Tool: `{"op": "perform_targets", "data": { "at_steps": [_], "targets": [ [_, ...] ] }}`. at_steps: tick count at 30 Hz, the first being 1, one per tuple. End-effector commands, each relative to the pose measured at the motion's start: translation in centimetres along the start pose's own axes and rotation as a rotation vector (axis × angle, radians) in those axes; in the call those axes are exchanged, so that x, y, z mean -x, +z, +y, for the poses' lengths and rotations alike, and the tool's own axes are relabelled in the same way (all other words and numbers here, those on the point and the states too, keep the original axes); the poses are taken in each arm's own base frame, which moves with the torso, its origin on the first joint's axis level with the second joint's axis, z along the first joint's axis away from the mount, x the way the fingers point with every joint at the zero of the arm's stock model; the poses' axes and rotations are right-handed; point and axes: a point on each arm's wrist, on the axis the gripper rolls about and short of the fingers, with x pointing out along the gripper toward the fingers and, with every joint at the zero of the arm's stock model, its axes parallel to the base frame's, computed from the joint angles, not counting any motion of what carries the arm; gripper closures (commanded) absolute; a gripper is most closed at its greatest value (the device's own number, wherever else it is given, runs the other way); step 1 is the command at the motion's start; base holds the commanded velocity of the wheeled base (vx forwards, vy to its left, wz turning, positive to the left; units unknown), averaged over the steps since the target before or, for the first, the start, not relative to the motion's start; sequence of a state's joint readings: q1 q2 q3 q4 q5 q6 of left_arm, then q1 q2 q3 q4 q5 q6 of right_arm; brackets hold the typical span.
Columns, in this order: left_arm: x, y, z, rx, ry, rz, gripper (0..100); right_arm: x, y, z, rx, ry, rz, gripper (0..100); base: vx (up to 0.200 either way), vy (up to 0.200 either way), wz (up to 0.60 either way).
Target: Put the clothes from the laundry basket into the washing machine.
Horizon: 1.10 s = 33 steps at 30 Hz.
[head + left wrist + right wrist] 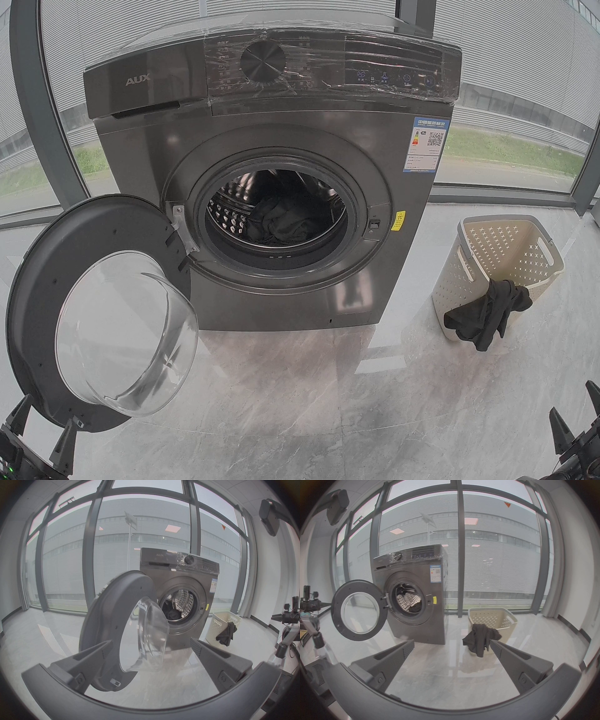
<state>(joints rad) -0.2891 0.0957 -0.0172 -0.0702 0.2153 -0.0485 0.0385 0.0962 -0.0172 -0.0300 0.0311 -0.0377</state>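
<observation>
The black garment [490, 312] hangs over the front rim of the cream laundry basket [451, 284], part of it inside and the rest spilling down the outer wall toward the floor. It looks soft, light and limp, so it should bunch and trail when lifted. The thick fold bunched at the rim seems the best place to pinch, since a loose hanging end would probably slip or drag. The basket stands on the pale tiled floor [312, 406], just beside the grey front-loading washing machine [150, 150] on the robot's right. More dark clothes [281, 219] already lie in the machine's drum. Its round door [37, 312] is swung wide to the left. The right gripper [451, 642] is low and well apart from the basket, pointing toward it, with its jaws spread wide and nothing between them. The left gripper [150, 644] sits low near the open door, also spread and empty.
</observation>
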Motion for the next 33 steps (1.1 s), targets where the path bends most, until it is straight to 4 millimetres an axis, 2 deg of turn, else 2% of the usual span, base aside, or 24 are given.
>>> {"op": "perform_targets", "data": {
  "at_steps": [1,5,7,9,10,14,19,29,33],
  "targets": [
    [0.75,-0.68,-0.04,-0.006,0.057,-0.08,0,0.7,-0.48,-0.09,-0.01,-0.14,-0.089,0,0.0,0.0,0.0],
    [0.82,-0.7,-0.38,-0.073,0.187,-0.08,0,0.8,-0.45,-0.39,-0.024,-0.278,-0.082,0,0.0,0.0,0.0],
    [0.82,-0.69,-0.37,-0.085,0.175,-0.079,0,0.74,-0.48,-0.22,-0.028,-0.196,-0.084,0,0.0,0.0,0.0],
    [0.81,-0.78,-0.39,-0.067,0.11,-0.066,0,0.63,-0.95,0.15,-0.038,-0.029,-0.051,0,0.0,0.0,0.0],
    [0.86,-0.7,-0.45,-0.049,0.054,-0.058,0,0.65,-1.0,0.16,-0.029,-0.026,-0.041,0,0.0,0.0,0.0],
    [0.91,-1.01,-0.44,0.008,0.042,-0.016,0,0.66,-0.98,0.09,-0.021,-0.068,-0.039,0,0.0,0.0,0.0],
    [0.8,-1.35,-0.64,-0.041,-0.054,-0.004,0,0.64,-1.03,0.08,-0.03,-0.066,-0.04,0,0.0,0.0,0.0],
    [0.76,-1.45,-0.6,-0.025,0.0,-0.004,0,0.64,-1.03,0.07,-0.032,-0.069,-0.04,0,0.0,0.0,0.0],
    [0.76,-1.45,-0.6,-0.025,0.0,-0.004,0,0.64,-1.03,0.07,-0.032,-0.069,-0.04,0,0.0,-0.2,0.0]
  ]
}}
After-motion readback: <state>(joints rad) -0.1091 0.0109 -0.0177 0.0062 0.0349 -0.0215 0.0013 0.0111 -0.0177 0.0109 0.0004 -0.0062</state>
